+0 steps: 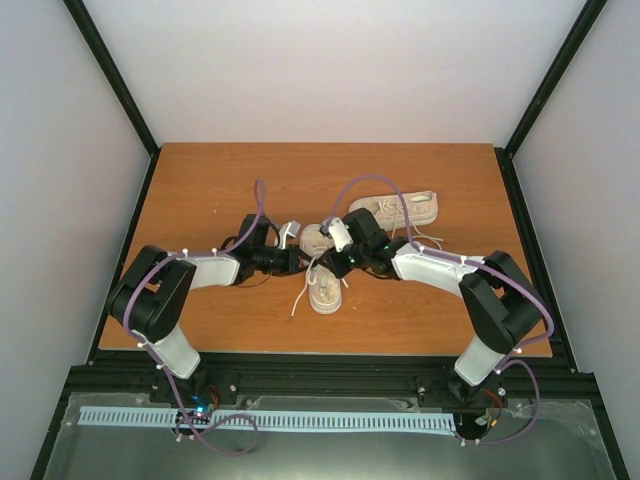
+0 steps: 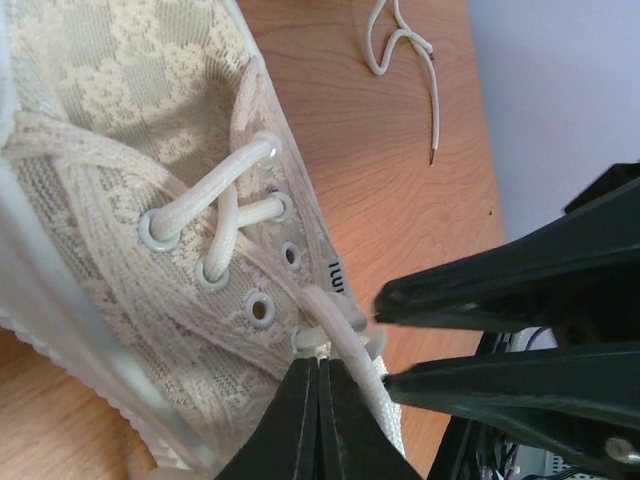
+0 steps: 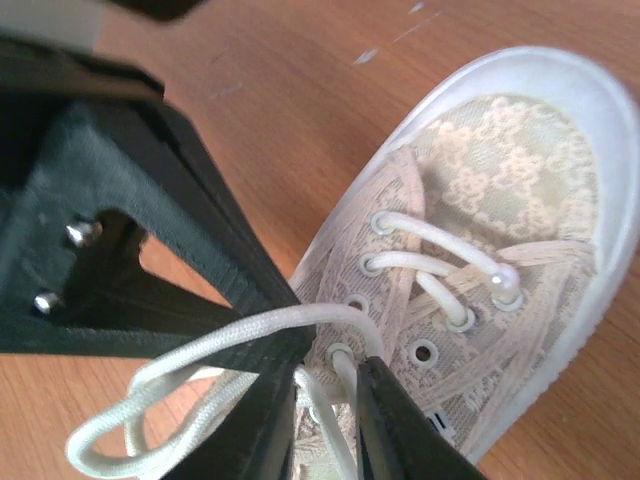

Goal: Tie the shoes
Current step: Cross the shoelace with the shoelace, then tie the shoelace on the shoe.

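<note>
The near shoe (image 1: 325,290) is a cream canvas sneaker lying mid-table, and both grippers meet over its lacing. It fills the left wrist view (image 2: 120,150) and the right wrist view (image 3: 500,180). My left gripper (image 1: 305,262) (image 2: 318,365) is shut, its tip at an upper eyelet. A white lace (image 2: 350,330) runs along its side, not visibly between the jaws. My right gripper (image 1: 335,265) (image 3: 330,375) is open, with lace strands in the gap between its fingers (image 2: 470,290). A lace loop (image 3: 200,345) drapes across the left gripper's finger (image 3: 200,220). The second shoe (image 1: 400,208) lies far right.
Loose lace ends (image 2: 400,40) lie on the wooden table (image 1: 220,190) beyond the near shoe. Another lace end (image 1: 300,300) trails toward the front edge. White walls and black frame posts (image 1: 120,70) enclose the table.
</note>
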